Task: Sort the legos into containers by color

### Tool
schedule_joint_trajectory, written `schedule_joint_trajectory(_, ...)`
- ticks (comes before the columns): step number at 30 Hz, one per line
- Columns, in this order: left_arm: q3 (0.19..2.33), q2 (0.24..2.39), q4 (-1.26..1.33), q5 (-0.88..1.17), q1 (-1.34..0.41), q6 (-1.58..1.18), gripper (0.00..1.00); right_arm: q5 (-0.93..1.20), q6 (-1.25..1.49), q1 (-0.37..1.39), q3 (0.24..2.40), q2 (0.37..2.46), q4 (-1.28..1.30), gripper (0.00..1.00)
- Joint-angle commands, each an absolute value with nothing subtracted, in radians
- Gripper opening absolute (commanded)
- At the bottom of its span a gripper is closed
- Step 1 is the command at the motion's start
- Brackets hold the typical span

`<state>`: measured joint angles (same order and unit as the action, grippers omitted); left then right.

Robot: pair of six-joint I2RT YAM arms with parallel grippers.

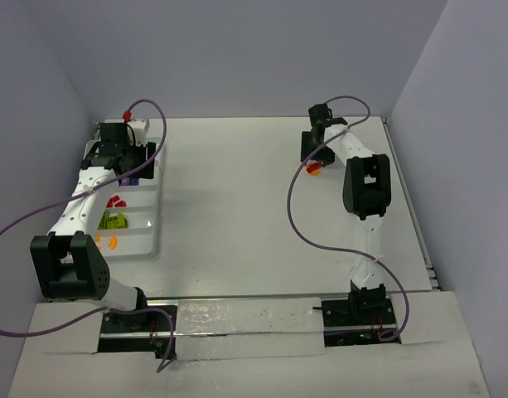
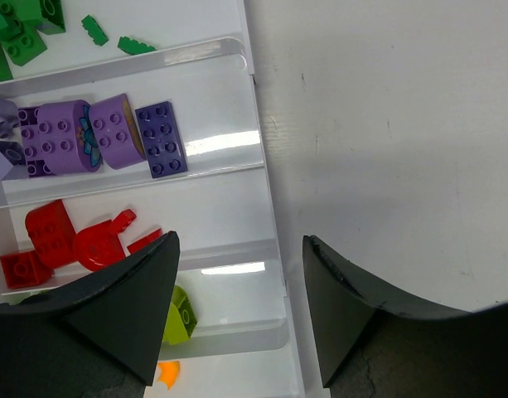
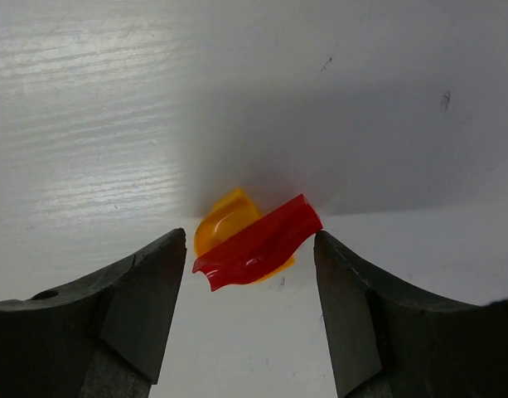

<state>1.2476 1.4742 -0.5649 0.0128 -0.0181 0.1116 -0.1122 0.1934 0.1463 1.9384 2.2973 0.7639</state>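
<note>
The white table [image 1: 237, 207] is viewed widely from above and behind. Close downward views are given from both wrists: the white translucent ridged plastic tray [image 2: 220, 215] at left, red and orange plastic pieces [image 3: 254, 245] at right, both shared overhead.

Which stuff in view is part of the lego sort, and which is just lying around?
Job:
tray
green bricks, purple bricks, red bricks, lime brick, orange brick in it
loose red piece and loose orange piece on the table, between the right gripper fingers

Not the job:
purple cables
shiny strip at the near edge
</note>
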Motion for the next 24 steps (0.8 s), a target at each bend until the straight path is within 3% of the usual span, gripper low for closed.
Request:
schedule_joint_trajectory(1,1.270,1.479,-0.544,0.031,-0.021,0.103,0.70,-0.106,0.188,0.138,1.996,2.296,0.787,0.68)
schedule_joint_trajectory(9,1.276,1.487,-0.551,0.040,-0.021,0.103,0.70,-0.030,0.096,0.138,1.956,2.292,0.790,0.53)
schedule_joint_trajectory(24,1.287,1.503,-0.565,0.071,-0.021,0.111,0.70,0.149,-0.178,0.144,1.876,2.229,0.791,0.53)
